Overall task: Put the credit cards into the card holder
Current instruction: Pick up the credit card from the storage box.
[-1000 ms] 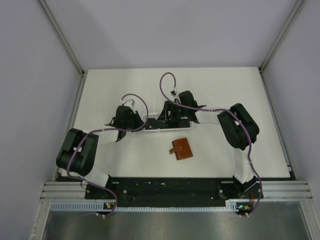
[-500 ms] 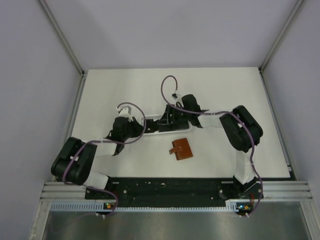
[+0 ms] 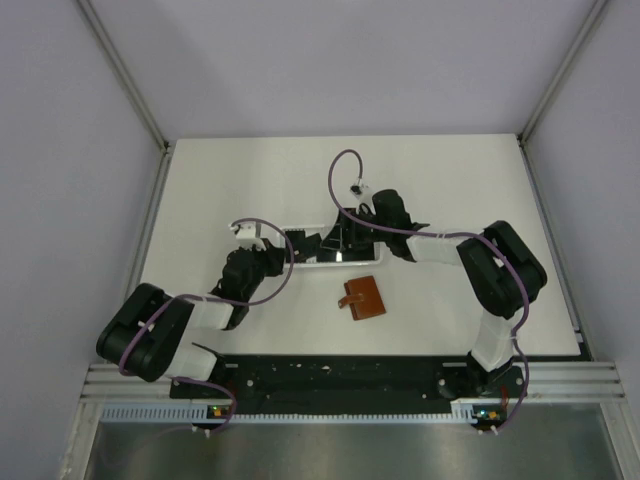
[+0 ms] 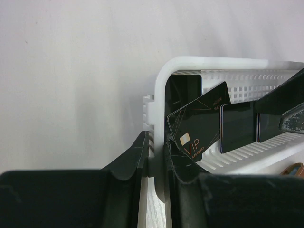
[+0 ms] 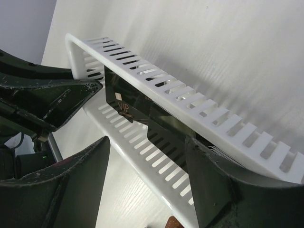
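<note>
Layout from overhead only: white table [image 3: 450, 180], both arms reaching in to a long white basket [image 3: 312, 252] near mid-table. Card holder [image 3: 362, 297] lying flat just in front of the basket, apart from it and from both arms. Cards not separable from the black arm parts at that range.

Left wrist view fills the gap — credit cards [image 4: 195, 133] standing on edge inside the basket's end, leaning at different angles, at least 3 countable. Front one tilted, printed "VIP" beside a small pale chip mark. Left gripper [image 4: 154, 149] pinched together on the basket's short end wall, 1 finger outside, 1 inside, both against the plastic. Sliver of brown at the lower right edge: the card holder.

Right wrist view looks along the 2 long walls, cards dark between them, same "VIP" print readable. Right gripper [image 5: 148, 145] spread wide, near long wall running between its fingers, clamped on nothing. Whether the inner finger touches a card — cannot tell.

Cards: thin, black, rectangular, glossy, fine pale line work on the front one. Card holder: brown, leathery look, small rectangle, clasp tab at the end toward the left arm. Basket: rigid white plastic, rounded corners, rows of narrow slots in the walls. Fingers matte black, scuffed at the tips.
</note>
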### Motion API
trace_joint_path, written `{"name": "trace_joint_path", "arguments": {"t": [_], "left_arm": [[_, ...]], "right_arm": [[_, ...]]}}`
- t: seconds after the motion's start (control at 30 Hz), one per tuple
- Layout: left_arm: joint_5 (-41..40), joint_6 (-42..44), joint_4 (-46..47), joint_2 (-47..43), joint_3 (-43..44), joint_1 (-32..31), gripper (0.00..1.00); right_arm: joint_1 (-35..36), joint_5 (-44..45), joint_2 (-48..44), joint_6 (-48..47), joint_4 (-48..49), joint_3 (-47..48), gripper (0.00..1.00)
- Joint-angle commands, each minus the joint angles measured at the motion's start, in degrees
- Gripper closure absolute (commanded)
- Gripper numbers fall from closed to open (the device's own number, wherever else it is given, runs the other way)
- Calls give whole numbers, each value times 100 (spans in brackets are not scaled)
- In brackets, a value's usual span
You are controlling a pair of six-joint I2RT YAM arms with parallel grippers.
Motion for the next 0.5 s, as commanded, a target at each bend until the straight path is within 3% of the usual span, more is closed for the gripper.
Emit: {"name": "trace_joint_path", "arguments": {"t": [0.0, 0.47], "left_arm": [[122, 18, 1008, -104, -18, -84, 100], [684, 1, 1210, 72, 17, -93, 100]], "right_arm": [[-23, 16, -93, -136, 385, -11, 35], [56, 130, -146, -461, 754, 68, 35]]}}
